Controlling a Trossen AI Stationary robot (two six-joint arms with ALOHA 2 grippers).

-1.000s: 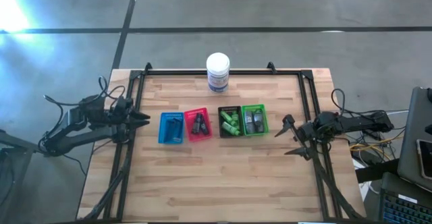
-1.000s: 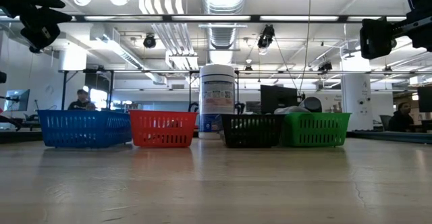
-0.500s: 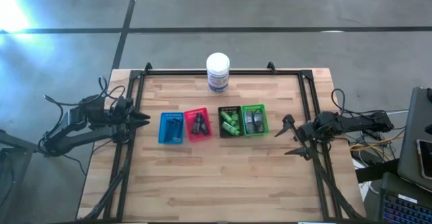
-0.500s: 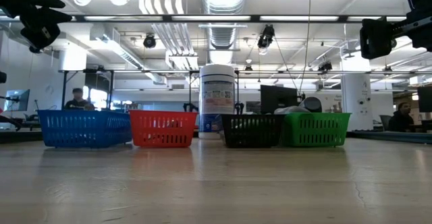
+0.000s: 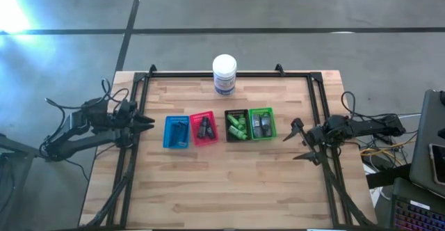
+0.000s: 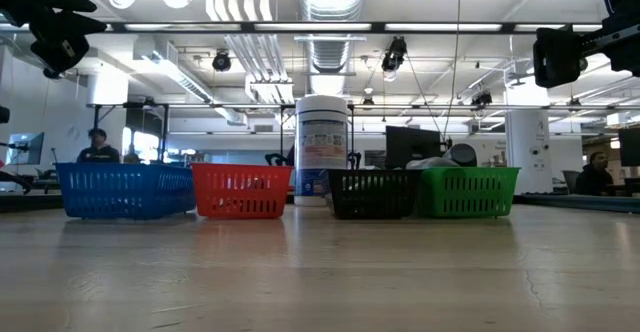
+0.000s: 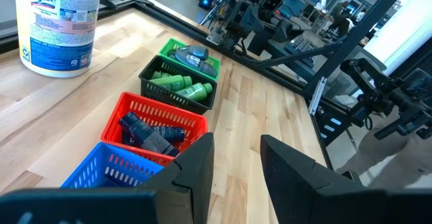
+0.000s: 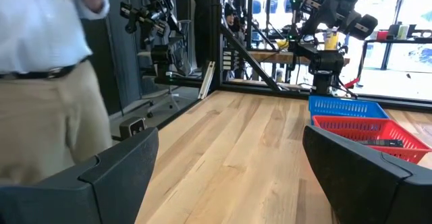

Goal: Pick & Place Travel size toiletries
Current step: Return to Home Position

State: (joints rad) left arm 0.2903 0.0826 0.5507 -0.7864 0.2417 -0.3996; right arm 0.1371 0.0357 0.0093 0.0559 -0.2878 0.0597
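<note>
The toiletries lie sorted in four small trays in a row at mid-table. Thin dark items sit in the blue tray [image 5: 176,131]. Small dark tubes [image 7: 152,133] fill the red tray [image 5: 204,128]. Green tubes [image 7: 181,86] are in the black tray [image 5: 237,126], and grey mini bottles [image 7: 192,52] are in the green tray [image 5: 261,123]. My left gripper [image 5: 150,123] hovers left of the blue tray, open by a narrow gap [image 7: 236,166]. My right gripper [image 5: 297,142] hovers right of the green tray, wide open [image 8: 229,177]. Both are raised above the table.
A large white jar with a blue label [image 5: 224,74] stands at the table's far edge behind the trays. A dark frame [image 5: 229,73] borders the table's far, left and right sides. Bare wood [image 5: 222,182] lies nearer than the trays. A person [image 8: 40,82] stands beyond the table.
</note>
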